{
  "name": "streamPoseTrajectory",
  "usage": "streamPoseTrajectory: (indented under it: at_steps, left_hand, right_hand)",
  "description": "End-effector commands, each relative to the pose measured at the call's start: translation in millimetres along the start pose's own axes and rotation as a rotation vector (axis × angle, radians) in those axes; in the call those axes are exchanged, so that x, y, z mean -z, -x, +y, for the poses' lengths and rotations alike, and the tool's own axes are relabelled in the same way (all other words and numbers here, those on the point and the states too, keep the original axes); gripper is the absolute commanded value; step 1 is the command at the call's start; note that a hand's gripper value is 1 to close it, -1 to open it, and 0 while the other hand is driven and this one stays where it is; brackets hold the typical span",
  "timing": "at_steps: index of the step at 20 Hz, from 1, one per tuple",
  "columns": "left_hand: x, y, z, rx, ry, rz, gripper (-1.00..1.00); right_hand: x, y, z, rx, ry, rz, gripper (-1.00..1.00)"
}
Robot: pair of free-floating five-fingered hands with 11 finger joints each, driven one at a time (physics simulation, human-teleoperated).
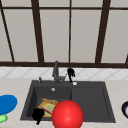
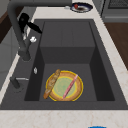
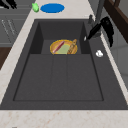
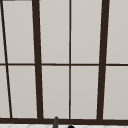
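My right hand (image 1: 70, 72) hovers at the back rim of the dark sink (image 1: 105, 100), just right of the grey faucet (image 1: 56, 72). Seen from the sides, the right hand (image 2: 24, 20) (image 3: 107, 25) has straight fingers, one reaching toward the faucet (image 3: 98, 15) and out over the basin. My left hand (image 1: 38, 115) hangs at the sink's front left corner, beside a yellow-rimmed plate (image 2: 79, 86). A baguette (image 2: 51, 83) and a pink stick (image 2: 70, 86) lie on the plate. A large red ball (image 1: 67, 115) covers the sink's front edge.
A blue plate (image 1: 7, 103) and a green item (image 1: 2, 118) lie on the counter to the left. A dark bowl (image 1: 125, 109) stands on the right counter. A small white knob (image 2: 33, 39) sits on the back rim. A window is behind the sink.
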Motion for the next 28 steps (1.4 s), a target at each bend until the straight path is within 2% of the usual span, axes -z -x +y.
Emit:
streamPoseTrajectory:
  at_steps: [1, 4, 5, 6, 9, 11, 13, 16, 20, 25, 26, 28]
  left_hand:
    - [0, 0, 0, 0.0, 0.0, 0.0, 0.0]
    - [0, 0, 0, 0.0, 0.0, 0.0, 0.0]
    - [0, 0, 0, 0.0, 0.0, 0.0, 0.0]
    - [0, 0, 0, 0.0, 0.0, 0.0, 0.0]
    - [0, 0, 0, 0.0, 0.0, 0.0, 0.0]
    - [0, 0, 0, 0.0, 0.0, 0.0, 0.0]
    - [0, 0, 0, 0.0, 0.0, 0.0, 0.0]
    - [0, 0, 0, 0.0, 0.0, 0.0, 0.0]
    - [0, 0, 0, 0.0, 0.0, 0.0, 0.0]
    - [0, 0, 0, 0.0, 0.0, 0.0, 0.0]
    - [0, 0, 0, 0.0, 0.0, 0.0, 0.0]
    - [0, 0, 0, 0.0, 0.0, 0.0, 0.0]
  right_hand:
    - [-3, -5, -12, -0.001, 0.069, -0.077, -1.0]
    - [-8, -6, -20, 0.015, 0.047, -0.08, -1.0]
    - [-5, -8, -22, 0.004, 0.013, -0.09, -1.0]
    - [-8, -8, -23, 0.002, 0.011, -0.09, -1.0]
    - [-3, -14, -16, 0.008, 0.011, -0.086, -1.0]
    - [-2, -12, -10, -0.031, -0.028, -0.104, -1.0]
    - [2, -18, -6, -0.021, -0.032, -0.095, -1.0]
    - [-1, -28, -4, -0.01, 0.029, -0.067, -1.0]
    - [-5, -38, -3, 0.003, 0.065, -0.068, -1.0]
    - [-7, -54, -3, -0.035, 0.107, -0.015, -1.0]
    - [-5, -55, -3, -0.062, 0.059, -0.017, -1.0]
    - [-6, -58, 3, -0.09, 0.016, -0.009, -1.0]
